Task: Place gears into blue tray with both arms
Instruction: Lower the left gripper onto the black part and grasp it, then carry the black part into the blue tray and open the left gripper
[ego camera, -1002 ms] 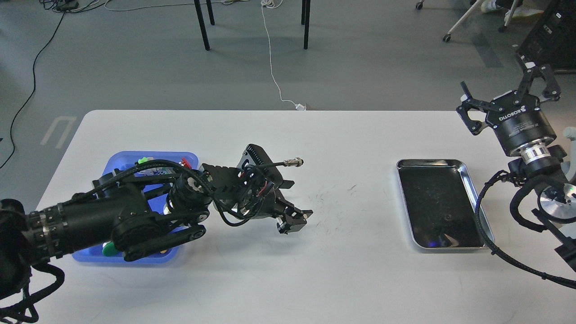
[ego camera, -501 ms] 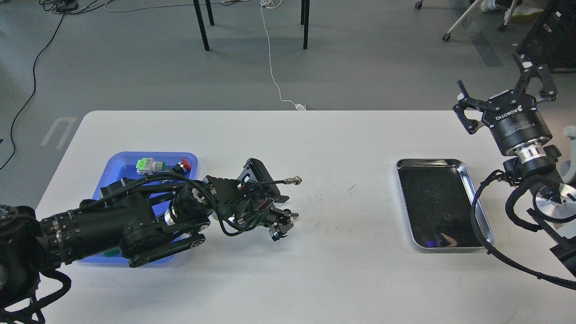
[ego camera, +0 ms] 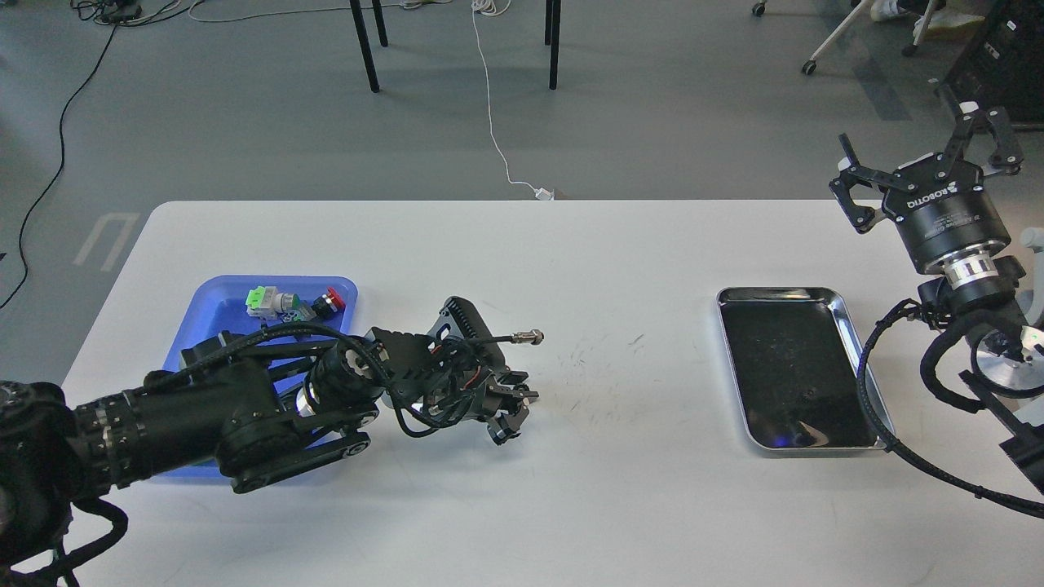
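The blue tray [ego camera: 214,314] lies at the table's left, its near half hidden under my left arm. My left gripper [ego camera: 507,412] hovers low over the white table just right of the tray; it looks small and dark, so I cannot tell how its fingers stand or whether they hold anything. No gear shows plainly. A tiny dark speck [ego camera: 809,395] sits on the steel tray's bottom, too small to name. My right gripper [ego camera: 926,167] is raised beyond the table's right edge, open and empty.
The steel tray [ego camera: 848,318] lies at the right of the table. Push-button switches with a green cap [ego camera: 260,300] and a red cap [ego camera: 332,301] rest at the blue tray's far end. A cable plug [ego camera: 530,336] juts from my left wrist.
My left gripper has come down lower over the table, uncovering more of the switches at the tray's far end. The right gripper has only shifted slightly.
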